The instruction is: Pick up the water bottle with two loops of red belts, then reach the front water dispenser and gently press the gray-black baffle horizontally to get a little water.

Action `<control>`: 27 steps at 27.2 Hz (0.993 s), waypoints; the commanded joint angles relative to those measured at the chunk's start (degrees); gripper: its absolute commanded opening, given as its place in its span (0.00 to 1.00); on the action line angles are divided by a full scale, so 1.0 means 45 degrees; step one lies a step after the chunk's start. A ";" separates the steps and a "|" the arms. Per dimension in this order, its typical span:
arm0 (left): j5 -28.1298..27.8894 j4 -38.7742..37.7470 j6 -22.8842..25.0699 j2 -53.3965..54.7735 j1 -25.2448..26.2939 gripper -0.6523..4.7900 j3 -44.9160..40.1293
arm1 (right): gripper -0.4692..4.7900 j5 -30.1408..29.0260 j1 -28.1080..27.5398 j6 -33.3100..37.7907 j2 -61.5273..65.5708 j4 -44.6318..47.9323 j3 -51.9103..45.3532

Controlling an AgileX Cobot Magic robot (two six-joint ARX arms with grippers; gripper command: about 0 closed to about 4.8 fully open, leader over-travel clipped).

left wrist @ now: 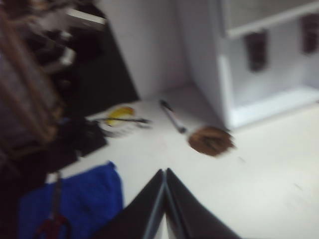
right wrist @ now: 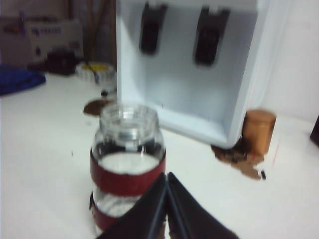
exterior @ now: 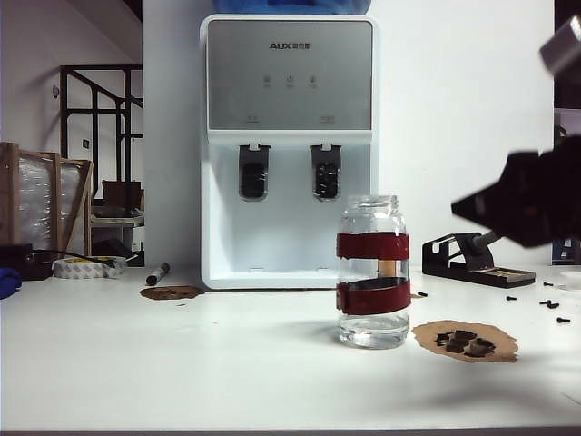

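Note:
The water bottle (exterior: 372, 272), a clear jar with two dark-red bands, stands upright on the white table in front of the water dispenser (exterior: 289, 136). The gray-black baffle (exterior: 326, 173) is the right-hand paddle under its tap. My right gripper (exterior: 460, 207) hovers to the right of the bottle at about the height of its mouth, tips pointing toward it and shut on nothing. In the right wrist view the shut right gripper (right wrist: 167, 174) sits just short of the bottle (right wrist: 127, 149), with the baffle (right wrist: 208, 37) behind. My left gripper (left wrist: 165, 170) is shut and empty above the table's left part.
A copper cylinder (right wrist: 259, 130) stands beside the dispenser. Brown mats lie on the table, one with black pieces (exterior: 465, 341), one near a marker (exterior: 157, 272). A tape roll (exterior: 86, 266), a black stand (exterior: 472, 259), loose screws (exterior: 545, 304) and a blue cloth (left wrist: 79, 204) are around.

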 commanded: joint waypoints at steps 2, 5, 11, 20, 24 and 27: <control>-0.1020 0.2404 0.0044 -0.0005 0.0024 0.12 -0.0758 | 0.08 0.0656 0.0019 0.0000 -0.1462 -0.0063 -0.0243; -0.1117 0.3157 0.0044 -0.0005 0.0029 0.12 -0.1195 | 0.08 0.1219 0.0010 -0.0010 -0.2924 -0.1015 -0.0243; -0.1588 0.3434 -0.0010 0.0000 0.0029 0.12 -0.1574 | 0.08 0.1307 0.0010 -0.0005 -0.6751 -0.5149 -0.0083; -0.3599 0.3055 -0.0607 0.0000 0.0029 0.12 -0.1919 | 0.08 0.2273 0.0000 0.0670 -1.3381 -1.4168 0.1889; -0.3614 0.3274 -0.0971 -0.0005 0.0029 0.12 -0.2681 | 0.08 0.1919 0.0005 0.1593 -1.5756 -1.7282 0.2652; -0.3322 0.3793 -0.0967 -0.0005 0.0029 0.12 -0.3400 | 0.08 0.1846 0.0005 0.1695 -1.6587 -1.8588 0.3133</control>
